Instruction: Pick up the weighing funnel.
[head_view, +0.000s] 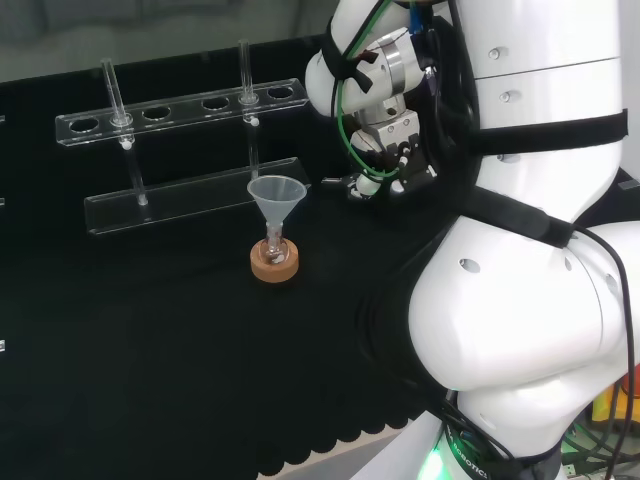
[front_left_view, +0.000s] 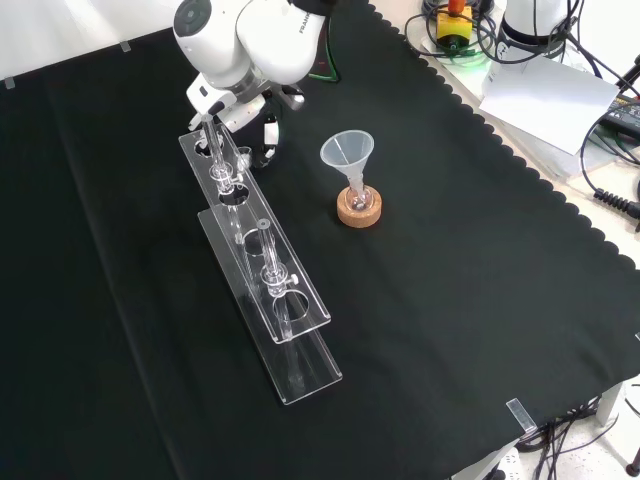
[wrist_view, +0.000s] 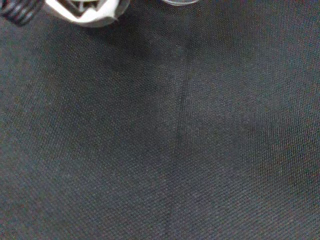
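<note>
My hand (head_view: 385, 165) is low over the black cloth, just to the right of the clear rack's end in the head view. From the front, the hand (front_left_view: 266, 138) sits behind the far end of the rack, partly hidden by the arm's white link. A small clear piece (head_view: 332, 183) lies on the cloth right beside the hand; it may be the weighing funnel, but I cannot make out its shape. A clear curved rim (wrist_view: 179, 2) shows in the wrist view beside a white part of the hand (wrist_view: 82, 11). Whether the hand touches that piece is hidden.
The big funnel (head_view: 277, 194) stands in a small flask on a cork ring (head_view: 274, 267), in front of the rack (head_view: 180, 110) holding two glass tubes. In the front view the rack (front_left_view: 285, 300) runs down the middle and the funnel (front_left_view: 347, 153) stands to its right. Cables and boxes lie beyond the cloth's scalloped edge (front_left_view: 520, 140).
</note>
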